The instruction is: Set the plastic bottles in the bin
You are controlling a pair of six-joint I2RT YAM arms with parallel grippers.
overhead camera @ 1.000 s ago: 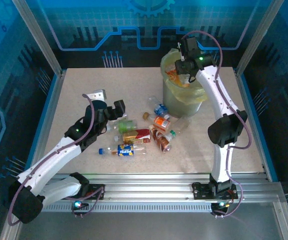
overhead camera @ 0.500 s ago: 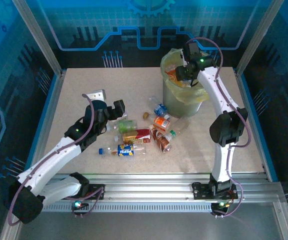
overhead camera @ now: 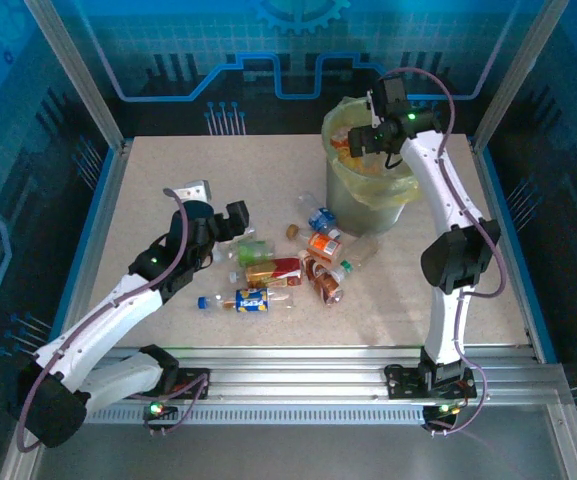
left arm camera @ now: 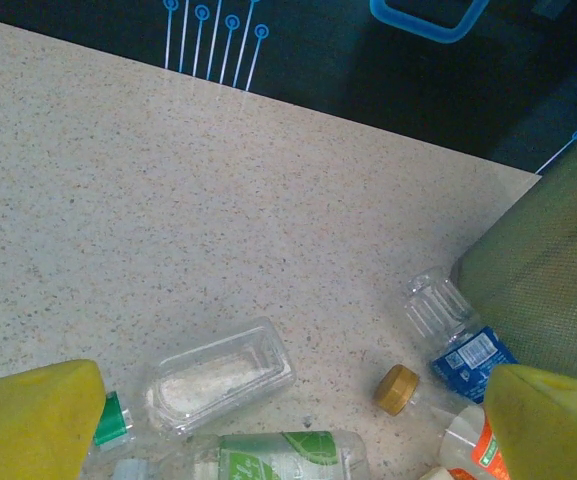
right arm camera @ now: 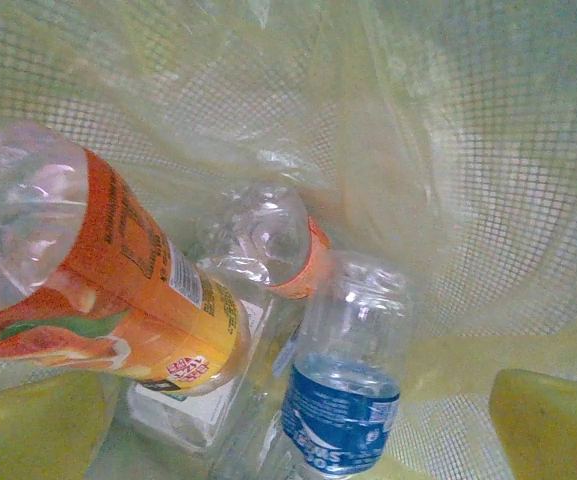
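Observation:
The bin (overhead camera: 366, 200), lined with a yellowish bag, stands at the back right of the table. My right gripper (overhead camera: 370, 135) hangs over its mouth, open, with nothing between the yellow fingers (right arm camera: 558, 425). Below the right gripper (right arm camera: 298, 445), inside the bin liner (right arm camera: 468, 150), lie an orange-labelled bottle (right arm camera: 118, 290), a blue-labelled bottle (right arm camera: 343, 400) and a clear one (right arm camera: 263, 240). Several plastic bottles lie in a cluster mid-table, among them a green-labelled one (overhead camera: 253, 250) and a blue-and-yellow one (overhead camera: 249, 299). My left gripper (overhead camera: 218, 207) is open just left of the cluster, above the green-labelled bottle (left arm camera: 288, 455).
A clear rectangular container (left arm camera: 218, 375) and a gold-capped bottle lie near the left gripper (left arm camera: 288, 440). A blue-labelled bottle (left arm camera: 458, 335) rests against the bin's wall (left arm camera: 548, 270). Bare tabletop (overhead camera: 168, 170) stretches to the back left; blue walls enclose the table.
The right gripper has opened wide over the bin and barely moved. The left arm and the bottles on the table have not moved.

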